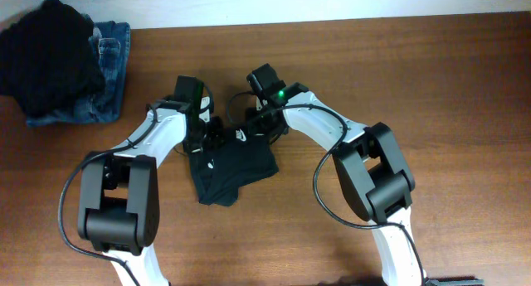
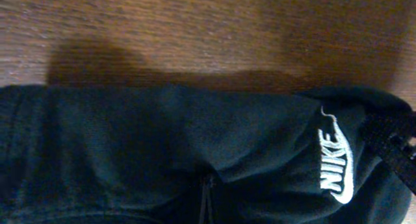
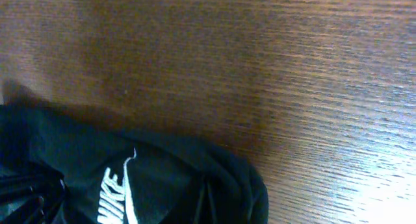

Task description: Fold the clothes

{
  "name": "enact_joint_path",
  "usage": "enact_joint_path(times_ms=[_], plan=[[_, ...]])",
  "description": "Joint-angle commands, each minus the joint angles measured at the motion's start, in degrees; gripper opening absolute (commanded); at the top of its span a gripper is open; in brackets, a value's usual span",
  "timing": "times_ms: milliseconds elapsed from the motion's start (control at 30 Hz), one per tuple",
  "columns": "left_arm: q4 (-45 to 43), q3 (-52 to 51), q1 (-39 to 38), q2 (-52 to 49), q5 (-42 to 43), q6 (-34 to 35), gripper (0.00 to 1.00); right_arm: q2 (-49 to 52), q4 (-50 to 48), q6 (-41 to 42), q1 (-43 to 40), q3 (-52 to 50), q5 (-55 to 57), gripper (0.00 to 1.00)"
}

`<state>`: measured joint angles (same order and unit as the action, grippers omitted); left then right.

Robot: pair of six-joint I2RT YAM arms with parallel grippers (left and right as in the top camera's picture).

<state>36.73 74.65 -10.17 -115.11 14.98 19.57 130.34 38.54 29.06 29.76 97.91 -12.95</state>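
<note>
1. Your left pincer (image 1: 202, 130) is squeezed narrow at the far edge of the shirt (image 1: 236, 166). You cannot tell whether it has caught any cloth.
2. Your right pincer (image 1: 253, 124) is equally narrow, just beside the white logo (image 1: 241, 137).
3. The shirt lies bunched on the desk (image 1: 415, 70), between both pincers.
4. The jeans (image 1: 109, 70) and a black heap (image 1: 50, 54) lie well apart, beyond the left pincer.
</note>
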Motion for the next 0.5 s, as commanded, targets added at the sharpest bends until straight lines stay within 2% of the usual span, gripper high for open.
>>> enact_joint_path(times_ms=[0,100,467], plan=[[-0.3,0.5,1.2,-1.7,-0.1,0.5,0.01,1.4,0.5,2.0,-0.3,-0.7,1.6,0.05],[-0.1,0.5,2.2,-1.7,-2.4,0.5,0.02,1.4,1.6,4.2,-0.3,-0.7,3.0,0.04],[0.1,0.5,6.4,-1.7,-8.9,-1.3,0.02,1.4,2.0,4.3,-0.3,-0.7,3.3,0.04]])
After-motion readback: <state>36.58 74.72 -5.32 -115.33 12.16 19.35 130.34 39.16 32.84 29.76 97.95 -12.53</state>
